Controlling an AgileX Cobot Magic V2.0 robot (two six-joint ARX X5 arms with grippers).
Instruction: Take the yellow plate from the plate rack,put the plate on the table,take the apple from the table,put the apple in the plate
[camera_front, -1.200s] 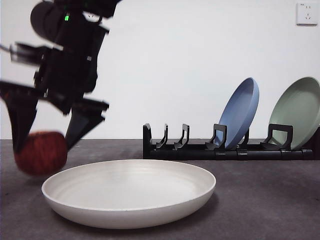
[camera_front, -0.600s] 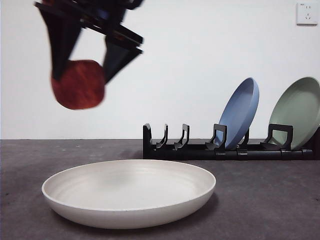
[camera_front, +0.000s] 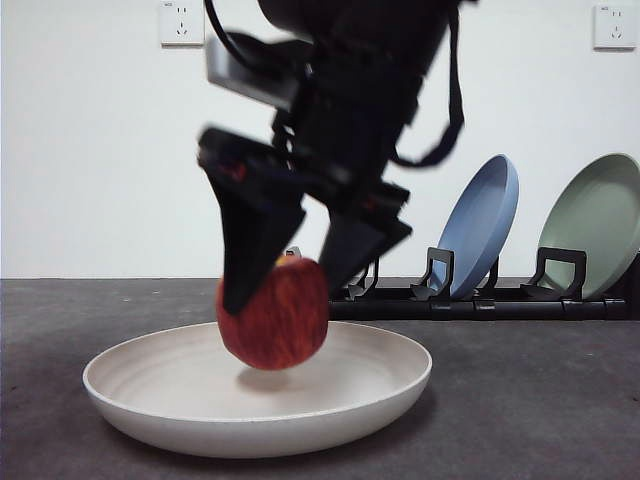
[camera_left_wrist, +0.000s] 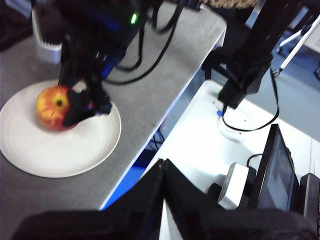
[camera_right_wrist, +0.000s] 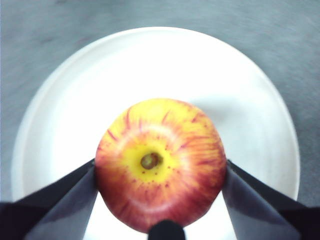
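The red apple (camera_front: 275, 315) hangs just over the middle of the yellow plate (camera_front: 380, 395), which lies flat on the table (camera_front: 540, 400). My right gripper (camera_front: 285, 290) comes down from above and is shut on the apple, one jaw on each side. In the right wrist view the apple (camera_right_wrist: 160, 162) shows its yellow stem dip between the jaws of the gripper (camera_right_wrist: 160, 170), with the plate (camera_right_wrist: 175, 60) beneath. My left gripper (camera_left_wrist: 162, 167) is shut on nothing, off beyond the table's edge. From there I see the apple (camera_left_wrist: 55, 107) over the plate (camera_left_wrist: 60, 155).
The black plate rack (camera_front: 400, 300) stands behind the plate at the back right. A blue plate (camera_front: 485, 220) and a pale green plate (camera_front: 595, 225) lean in it. Its nearer slots hold nothing.
The right gripper lifted the apple from the table at the left, carried it up and rightward, then lowered it over the yellow plate. The plate has not moved.
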